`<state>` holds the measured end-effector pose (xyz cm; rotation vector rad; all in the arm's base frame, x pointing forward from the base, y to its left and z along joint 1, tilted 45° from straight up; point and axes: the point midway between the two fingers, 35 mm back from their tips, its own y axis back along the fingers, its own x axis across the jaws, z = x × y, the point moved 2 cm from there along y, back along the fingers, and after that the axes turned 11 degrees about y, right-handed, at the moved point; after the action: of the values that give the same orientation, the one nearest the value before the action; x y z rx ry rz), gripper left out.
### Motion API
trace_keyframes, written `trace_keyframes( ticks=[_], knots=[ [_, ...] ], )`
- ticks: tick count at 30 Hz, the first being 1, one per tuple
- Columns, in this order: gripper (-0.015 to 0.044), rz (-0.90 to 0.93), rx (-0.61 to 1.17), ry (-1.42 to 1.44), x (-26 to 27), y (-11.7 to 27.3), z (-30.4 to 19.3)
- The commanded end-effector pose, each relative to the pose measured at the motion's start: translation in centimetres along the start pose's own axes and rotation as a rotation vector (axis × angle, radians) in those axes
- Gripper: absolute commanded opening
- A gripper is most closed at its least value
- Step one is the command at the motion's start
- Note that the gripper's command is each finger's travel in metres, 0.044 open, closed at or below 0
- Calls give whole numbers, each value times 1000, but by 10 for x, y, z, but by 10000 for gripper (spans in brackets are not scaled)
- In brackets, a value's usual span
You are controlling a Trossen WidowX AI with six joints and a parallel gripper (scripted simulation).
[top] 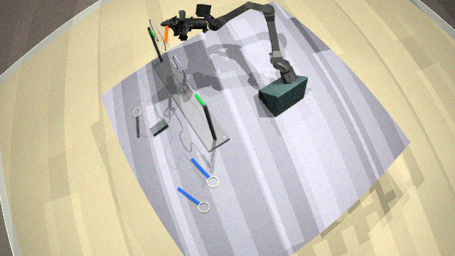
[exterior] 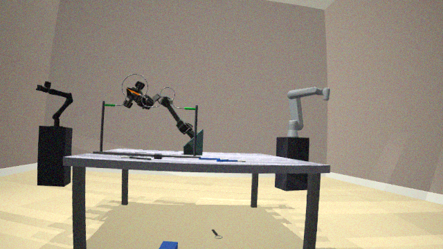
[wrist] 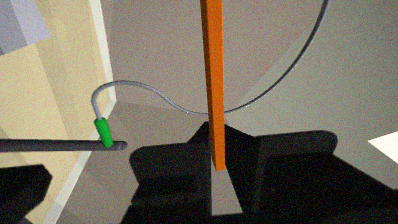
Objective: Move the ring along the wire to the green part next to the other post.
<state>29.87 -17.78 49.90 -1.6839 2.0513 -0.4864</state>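
Note:
The orange handle point(top: 166, 33) point(exterior: 133, 92) point(wrist: 214, 75) is clamped at its end between the fingers of my gripper point(top: 168, 24) point(exterior: 136, 94) point(wrist: 211, 124), which is shut on it high above the table. The ring point(top: 166, 42) hangs at the handle's other end, close to the far post point(top: 156, 45) point(wrist: 60, 145) and its green part point(top: 152, 33) point(exterior: 110, 104) point(wrist: 104, 131). The thin grey wire point(top: 176, 63) point(exterior: 122, 86) point(wrist: 150, 90) loops past the handle. The other green part point(top: 199, 99) point(exterior: 190, 108) tops the near post point(top: 210, 122) point(exterior: 196, 129). I cannot tell whether the wire passes through the ring.
Two blue-handled rings point(top: 200, 168) point(top: 188, 196), a dark-handled ring point(top: 137, 124) and a small dark block point(top: 158, 127) lie on the table beside the base plate point(top: 217, 142). My arm's base point(top: 283, 95) stands to the right. Two other arms point(exterior: 53, 104) point(exterior: 297, 104) stand on pedestals beyond the table.

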Motion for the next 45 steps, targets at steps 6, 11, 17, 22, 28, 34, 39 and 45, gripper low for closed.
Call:
trace_keyframes(
  ticks=[6,11,17,22,28,34,39,45],
  knots=[
    [-150,86,-2,-141,25,3,10],
    [-150,139,0,-230,37,7,16],
    [-150,201,3,-335,51,11,23],
    [-150,255,6,-428,62,16,31],
    [-150,327,9,-550,74,24,43],
    [-150,403,12,-678,86,32,57],
    [-150,466,14,-786,93,40,70],
    [-150,543,17,-915,100,50,87]
  ],
)
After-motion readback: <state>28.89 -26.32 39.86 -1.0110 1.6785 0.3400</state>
